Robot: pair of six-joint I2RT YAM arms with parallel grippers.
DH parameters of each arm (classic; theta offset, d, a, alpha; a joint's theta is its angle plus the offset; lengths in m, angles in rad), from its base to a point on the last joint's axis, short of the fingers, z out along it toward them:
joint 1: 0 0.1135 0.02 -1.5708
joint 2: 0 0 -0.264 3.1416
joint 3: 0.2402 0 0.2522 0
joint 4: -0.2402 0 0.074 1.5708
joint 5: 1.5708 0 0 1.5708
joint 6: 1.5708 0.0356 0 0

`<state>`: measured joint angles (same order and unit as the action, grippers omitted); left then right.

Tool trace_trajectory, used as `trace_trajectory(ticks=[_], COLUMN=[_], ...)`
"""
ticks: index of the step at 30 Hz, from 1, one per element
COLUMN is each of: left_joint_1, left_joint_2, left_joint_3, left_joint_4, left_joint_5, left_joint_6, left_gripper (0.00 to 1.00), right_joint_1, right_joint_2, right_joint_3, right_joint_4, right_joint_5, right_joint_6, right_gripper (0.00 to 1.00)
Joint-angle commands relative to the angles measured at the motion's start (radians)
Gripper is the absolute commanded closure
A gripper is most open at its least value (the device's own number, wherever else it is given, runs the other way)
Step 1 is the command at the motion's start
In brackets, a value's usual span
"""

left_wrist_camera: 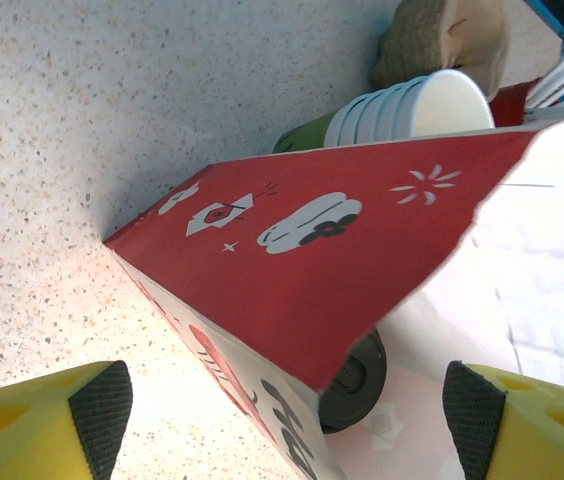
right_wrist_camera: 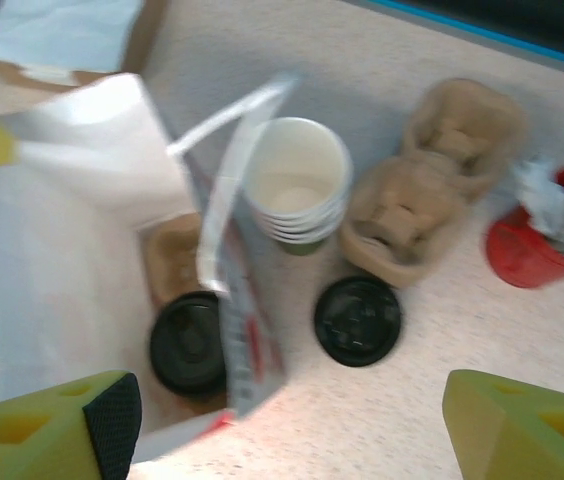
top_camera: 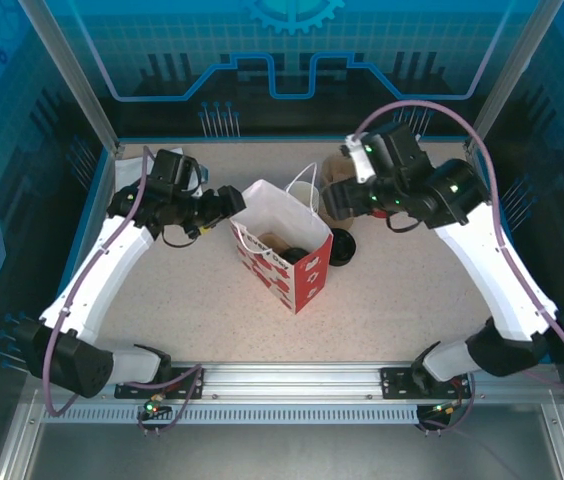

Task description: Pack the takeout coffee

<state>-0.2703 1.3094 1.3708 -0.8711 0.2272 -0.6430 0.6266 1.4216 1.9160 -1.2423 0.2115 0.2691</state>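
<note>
The takeout coffee stands inside the open red-and-white paper bag [top_camera: 287, 262]. Its black lid [right_wrist_camera: 187, 342] faces up and hides the cup below; the lid [left_wrist_camera: 357, 380] also shows from the side through the bag's mouth. It sits in a brown carrier [right_wrist_camera: 170, 258] at the bag's bottom. My left gripper [top_camera: 234, 200] is open at the bag's left rim, and the rim's corner [left_wrist_camera: 342, 340] lies between its fingers without being pinched. My right gripper [top_camera: 334, 203] hovers open to the right of the bag, over the bag's edge and bare table [right_wrist_camera: 382, 420].
A loose black lid [right_wrist_camera: 357, 320] lies on the table right of the bag. Behind it stand a stack of nested white cups with green bases [right_wrist_camera: 297, 190], brown moulded carriers [right_wrist_camera: 432, 180] and a red cup of straws [right_wrist_camera: 522, 245]. White paper [top_camera: 127, 170] lies at the back left.
</note>
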Motion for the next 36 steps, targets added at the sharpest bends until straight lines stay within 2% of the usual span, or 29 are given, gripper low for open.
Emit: trace_trajectory(ticks=[1, 8, 16, 24, 36], left_joint_1=[0.000, 0.006, 0.024, 0.042, 0.056], left_joint_2=[-0.052, -0.151, -0.235, -0.279, -0.274], left_joint_3=[0.047, 0.031, -0.028, -0.056, -0.054], left_joint_4=[-0.028, -0.019, -0.038, -0.067, -0.068], left_joint_5=[-0.037, -0.116, -0.158, -0.168, -0.167], left_joint_6=[0.040, 0.070, 0.078, 0.078, 0.072], left_gripper=[0.11, 0.02, 0.01, 0.01, 0.01], right_joint_1=[-0.056, -0.183, -0.243, -0.327, -0.422], right_joint_2=[-0.059, -0.172, -0.086, 0.105, 0.259], right_joint_3=[-0.115, -0.358, -0.452, -0.406, -0.371], right_joint_4=[0.041, 0.154, 0.339, 0.474, 0.584], right_joint_5=[0.111, 0.143, 0.175, 0.132, 0.028], right_joint_6=[-0.022, -0.048, -0.165, -0.306, -0.389], right_gripper=[0.21, 0.27, 0.40, 0.48, 0.56])
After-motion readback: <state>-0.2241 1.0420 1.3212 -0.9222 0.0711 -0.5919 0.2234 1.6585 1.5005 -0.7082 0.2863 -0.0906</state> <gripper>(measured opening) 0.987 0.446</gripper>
